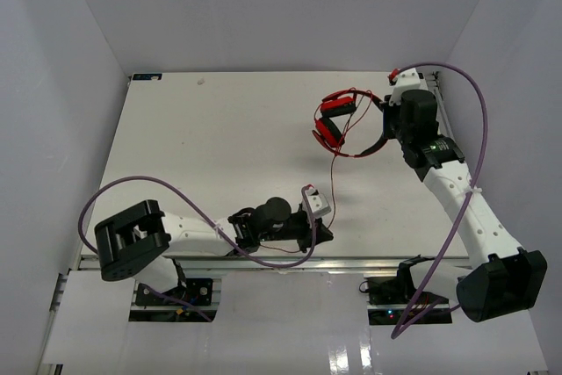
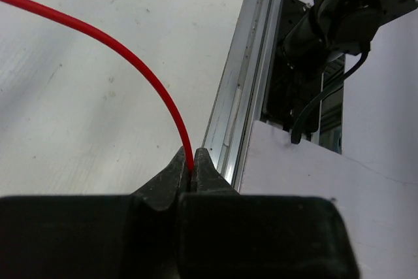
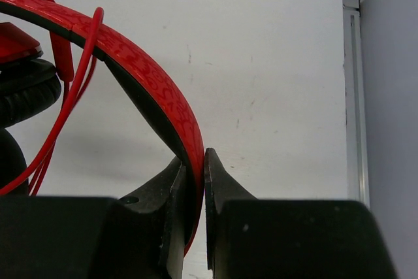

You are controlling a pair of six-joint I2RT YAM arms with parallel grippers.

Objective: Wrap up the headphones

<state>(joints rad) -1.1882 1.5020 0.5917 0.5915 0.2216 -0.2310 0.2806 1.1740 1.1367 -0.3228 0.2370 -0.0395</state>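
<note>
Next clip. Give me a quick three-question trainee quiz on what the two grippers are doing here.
1. Fill in: the cable is pinched by the ___ gripper.
2. The right gripper clamps: A) nothing B) the headband C) the cable.
3. True or false: the left gripper is open.

Key: 1 left; 2 B; 3 false, it is shut on the cable.
</note>
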